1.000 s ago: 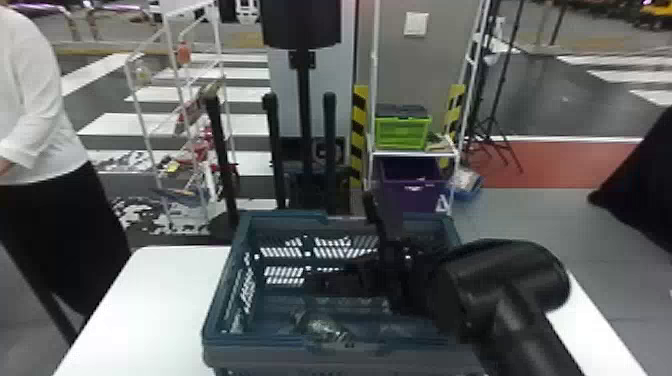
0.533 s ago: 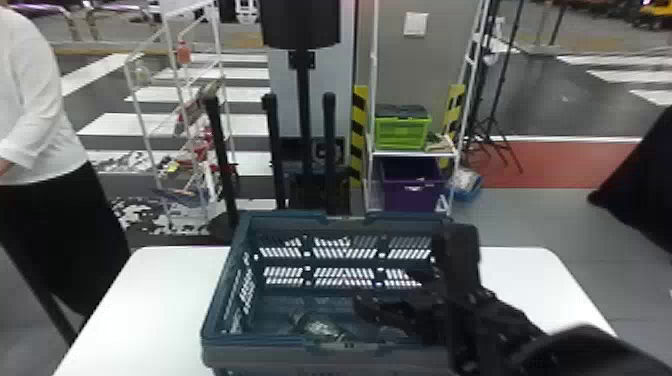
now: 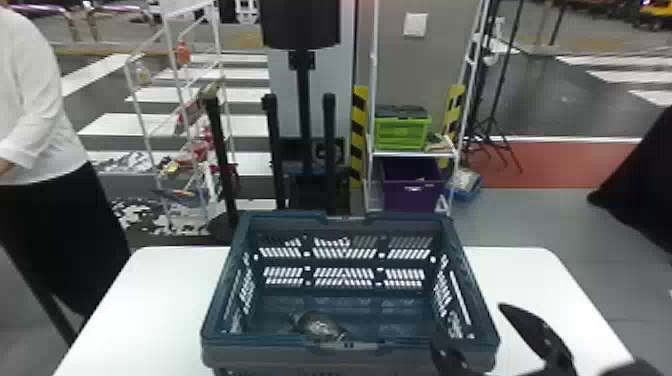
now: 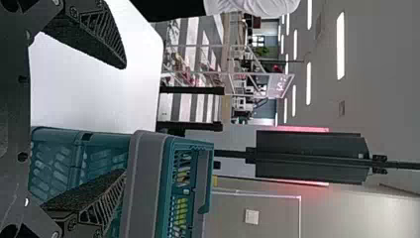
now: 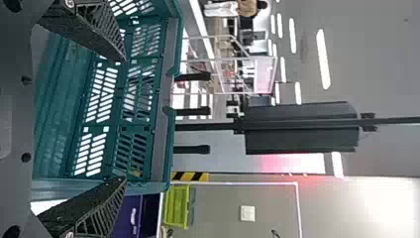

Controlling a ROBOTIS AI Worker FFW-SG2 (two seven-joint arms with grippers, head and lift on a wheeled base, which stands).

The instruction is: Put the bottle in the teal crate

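The right end effector [image 5: 124, 119] is holding nothing; its two fingers are standing wide apart at the near right corner of the teal crate [image 3: 270, 354], and I am judging that this spread is serving to keep them free of the bottle [image 3: 320, 327]. The left end effector [image 4: 124, 119] is also gaping wide and empty, on the left side by the crate.

The bottle is lying on its side inside the crate, close behind the near wall, so the task is looking finished, and only moving the right arm clear of the rim is remaining. The crate is standing with its mouth upward on the white surface [image 3: 145, 310], probably so that either arm is reaching in from above.

The near rim is hiding part of the bottle's lower side, and perhaps its neck is pointing to the left, but the outline is blurring there. The bottom edge of the head view is cutting off the crate's base.
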